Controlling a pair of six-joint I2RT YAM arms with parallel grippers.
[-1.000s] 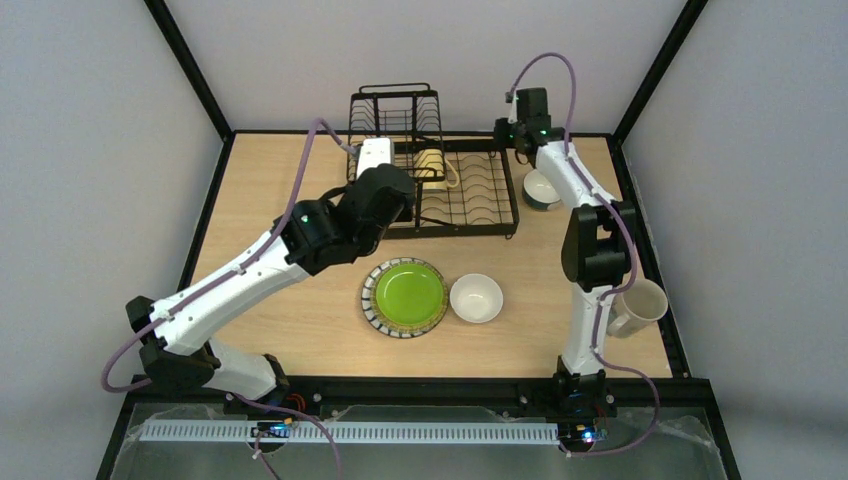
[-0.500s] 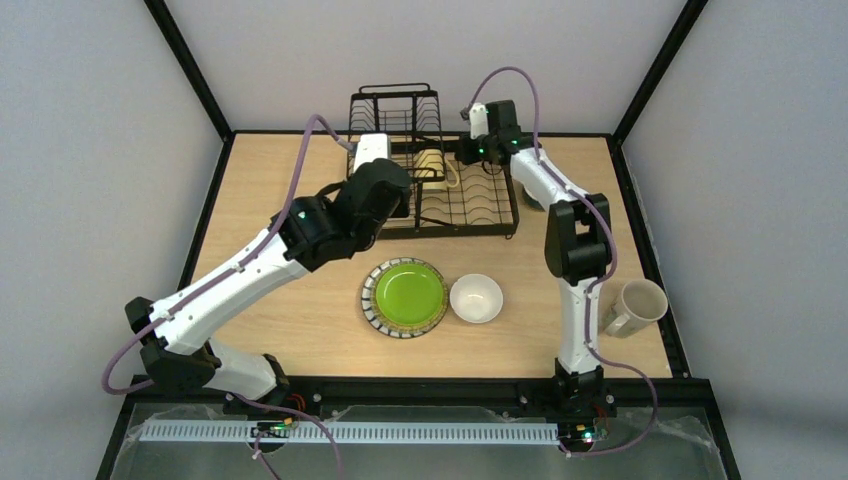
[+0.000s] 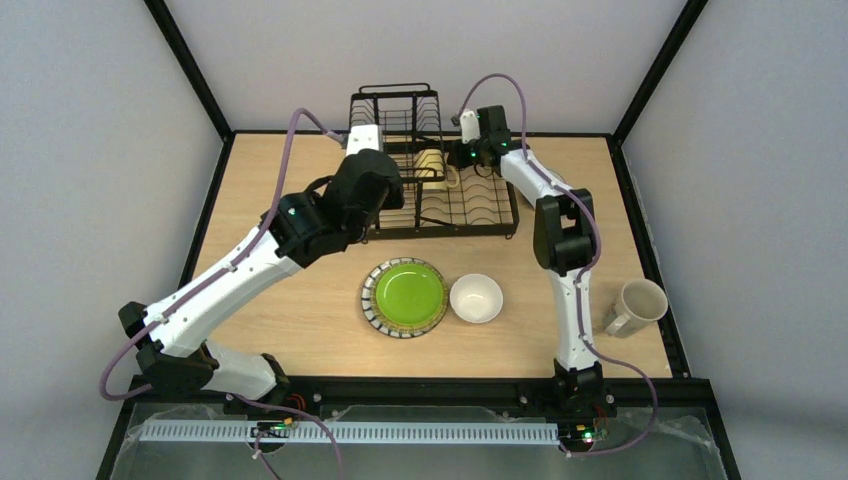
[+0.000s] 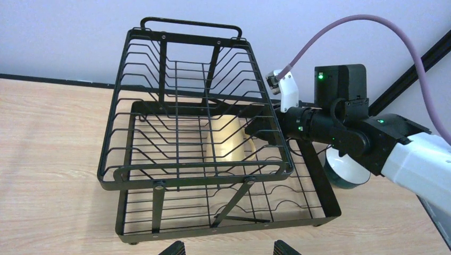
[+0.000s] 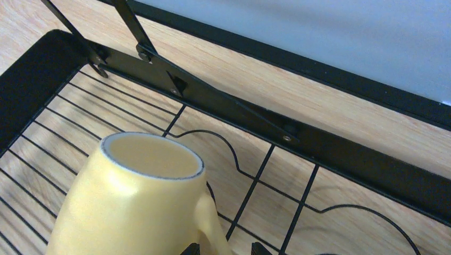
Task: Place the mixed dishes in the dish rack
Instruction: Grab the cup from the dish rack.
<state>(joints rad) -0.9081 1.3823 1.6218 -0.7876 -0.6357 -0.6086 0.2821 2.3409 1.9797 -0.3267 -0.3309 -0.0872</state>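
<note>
Mug [image 5: 133, 207] in rack [image 5: 330, 154] judged light, rigid, glazed-slippery, chippable, best taken by handle [image 5: 210, 218]; right gripper [image 5: 223, 248] half-spread astride it, left gripper [image 4: 230, 248] wide, empty.

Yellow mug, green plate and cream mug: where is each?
yellow mug [image 5: 125, 212], right wrist view, side wall.
green plate [image 3: 409, 292], top external view, green centre.
cream mug [image 3: 641, 300], top external view, open mouth.

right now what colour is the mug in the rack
Pale yellow mug, clearest in the right wrist view.
</note>
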